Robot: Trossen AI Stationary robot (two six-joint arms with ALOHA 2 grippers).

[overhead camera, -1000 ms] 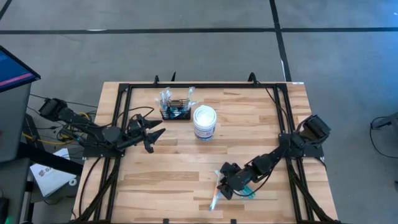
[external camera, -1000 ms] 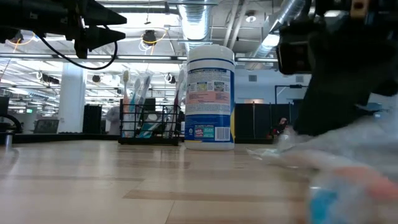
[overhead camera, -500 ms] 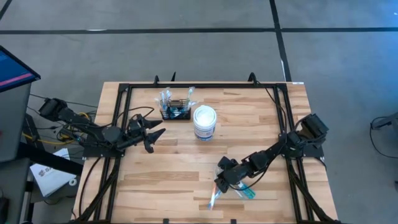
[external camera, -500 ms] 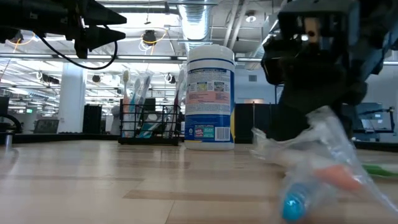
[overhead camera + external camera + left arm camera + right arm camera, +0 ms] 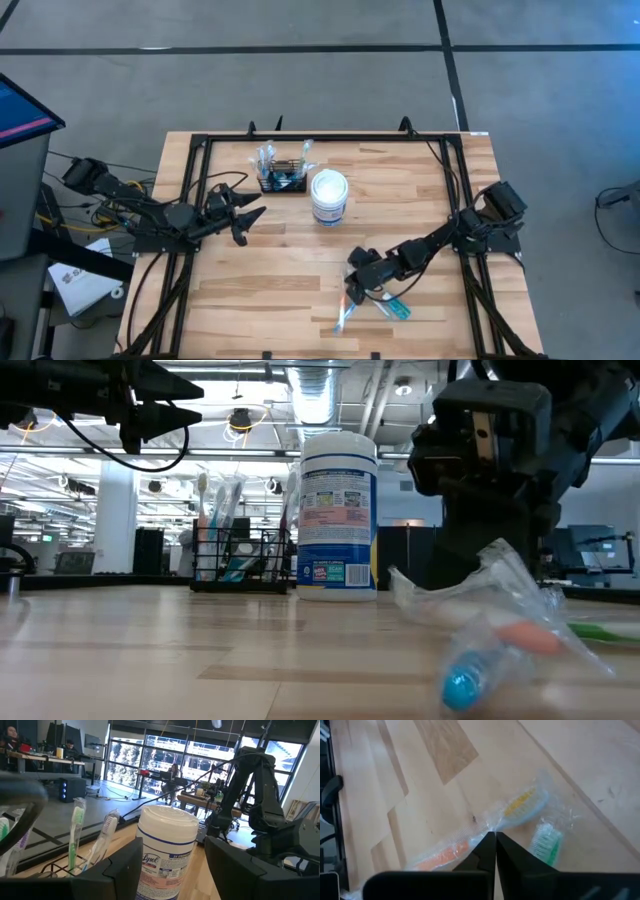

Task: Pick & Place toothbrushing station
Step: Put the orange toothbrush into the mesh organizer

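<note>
From above, the toothbrushing station (image 5: 282, 180), a low black wire-mesh rack, stands near the far edge of the worktop (image 5: 250, 270), just beside the white tub (image 5: 329, 196), with several brushes already upright in it. Its long axis runs across the worktop, left to right. The right gripper (image 5: 353, 296) is down at the near side, over a wrapped toothbrush (image 5: 345, 318) that lies well apart from the rack, its long axis running mostly from near to far with a slight slant. A second packet with green (image 5: 393, 307) lies just beside it. The left gripper (image 5: 252, 214) waits near the rack with its fingers spread and empty.

In the low view the rack (image 5: 236, 560) shows its long side, brushes pointing up, touching nothing but the worktop. The wrapped brush (image 5: 500, 650) lies in front, one blue end toward the camera.

The left wrist view shows the tub (image 5: 165, 852) and brush heads standing up out of the rack.

In the right wrist view the fingers (image 5: 485, 851) are closed together, pinching the clear wrapper of the orange-handled brush (image 5: 485, 830).

As a judgement, the task is partway: some brushes are placed, this one is only just gripped and not lifted, and the green one remains.
</note>
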